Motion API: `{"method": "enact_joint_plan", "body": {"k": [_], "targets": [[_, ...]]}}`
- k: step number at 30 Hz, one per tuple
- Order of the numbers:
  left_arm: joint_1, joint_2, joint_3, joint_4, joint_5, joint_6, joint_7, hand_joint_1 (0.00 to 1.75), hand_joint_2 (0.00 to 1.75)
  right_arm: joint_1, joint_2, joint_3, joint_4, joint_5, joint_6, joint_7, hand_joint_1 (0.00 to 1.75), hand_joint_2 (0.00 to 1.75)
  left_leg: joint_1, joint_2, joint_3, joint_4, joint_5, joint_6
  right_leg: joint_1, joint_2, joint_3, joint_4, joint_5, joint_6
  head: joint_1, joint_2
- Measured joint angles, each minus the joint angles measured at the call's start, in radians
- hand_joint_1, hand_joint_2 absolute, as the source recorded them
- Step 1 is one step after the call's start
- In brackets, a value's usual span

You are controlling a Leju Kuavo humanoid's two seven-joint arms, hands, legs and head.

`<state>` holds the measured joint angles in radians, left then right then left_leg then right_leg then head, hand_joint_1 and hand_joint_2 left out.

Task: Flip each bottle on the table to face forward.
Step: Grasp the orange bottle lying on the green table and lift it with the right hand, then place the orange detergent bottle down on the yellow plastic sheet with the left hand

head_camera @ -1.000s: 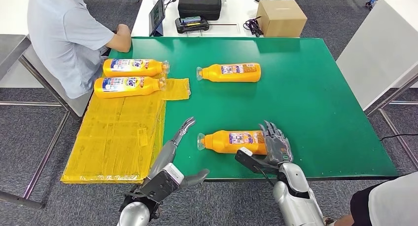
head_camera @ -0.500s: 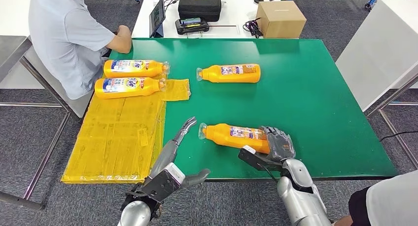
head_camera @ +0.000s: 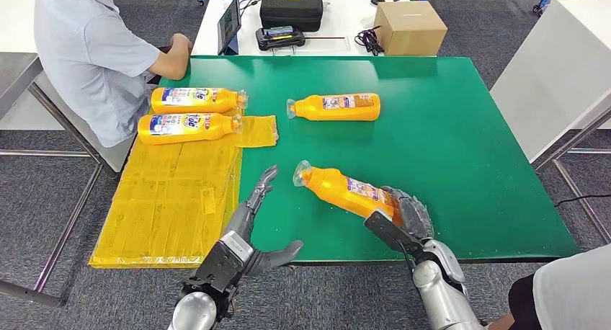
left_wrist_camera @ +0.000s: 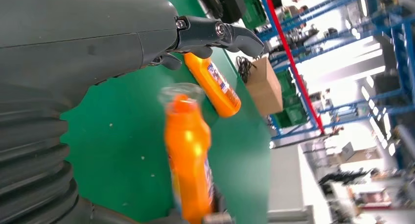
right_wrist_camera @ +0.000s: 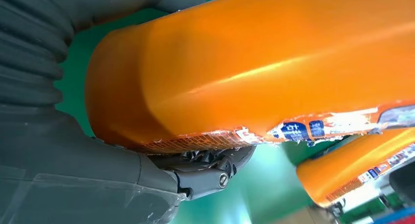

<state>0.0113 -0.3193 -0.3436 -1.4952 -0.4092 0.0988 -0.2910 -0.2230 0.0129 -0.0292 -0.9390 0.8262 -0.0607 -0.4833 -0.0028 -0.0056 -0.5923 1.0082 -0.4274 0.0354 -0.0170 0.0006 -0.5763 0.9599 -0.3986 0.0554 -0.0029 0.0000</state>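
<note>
Now the nearest orange plastic bottle with the clear cap is coming up off the green table: a second ago it was lying flat and square to the near edge, and at this moment its capped neck is tilting up and swinging away from the robot while its base is staying low. That suggests the turn-over of this bottle is under way but not finished, since its printed label is showing along the side rather than squarely on top. The right hand is gripping the bottle's base end, fingers wrapped over the orange body and thumb underneath; the right wrist view confirms the plastic pressed against the palm. The left hand is hovering beside the bottle's neck, fingers spread wide and holding nothing, not touching the bottle. Farther back, a second orange bottle is lying alone on the green surface, and two more orange bottles are resting side by side at the yellow sheet, near a seated person.
</note>
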Motion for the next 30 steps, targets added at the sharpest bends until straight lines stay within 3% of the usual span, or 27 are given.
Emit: {"method": "enact_joint_plan", "body": {"k": [4,8,16,22,30], "targets": [[0.007,0.0,0.018,-0.002,0.128,0.031,0.017,0.0,1.75,0.057,0.032,-0.031,-0.119,-0.131,0.098,-0.005,1.75,1.75,0.0,0.0,-0.003,0.0,0.0,0.0,0.0,0.0,-0.002,0.0,0.0,0.0,0.0,0.0],[0.021,-0.001,0.039,0.001,0.233,0.045,0.03,0.0,1.75,0.095,0.075,-0.039,-0.237,-0.191,0.138,-0.001,1.75,1.75,0.0,0.0,-0.006,0.0,0.001,0.0,0.0,0.0,-0.005,0.001,0.0,0.0,0.0,0.0],[0.032,-0.003,0.071,0.046,0.456,-0.019,0.061,0.0,1.75,0.113,0.148,-0.033,-0.386,-0.288,0.187,-0.017,1.75,1.75,0.0,-0.003,-0.009,0.0,0.001,0.0,0.0,0.0,-0.008,0.001,0.0,0.0,0.001,0.0],[0.032,-0.006,0.087,0.083,0.514,-0.039,0.057,0.0,1.75,0.116,0.184,-0.012,-0.434,-0.313,0.198,-0.03,1.75,1.75,0.0,-0.003,-0.009,0.0,0.001,0.0,0.0,0.0,-0.009,0.001,0.0,0.0,0.0,0.0],[0.013,-0.008,0.081,0.103,0.507,-0.095,0.02,0.0,1.75,0.117,0.194,0.049,-0.431,-0.29,0.205,-0.03,1.75,1.75,0.0,-0.003,-0.01,0.0,0.001,0.0,0.0,0.0,-0.009,0.001,0.0,0.0,0.001,0.0]]}}
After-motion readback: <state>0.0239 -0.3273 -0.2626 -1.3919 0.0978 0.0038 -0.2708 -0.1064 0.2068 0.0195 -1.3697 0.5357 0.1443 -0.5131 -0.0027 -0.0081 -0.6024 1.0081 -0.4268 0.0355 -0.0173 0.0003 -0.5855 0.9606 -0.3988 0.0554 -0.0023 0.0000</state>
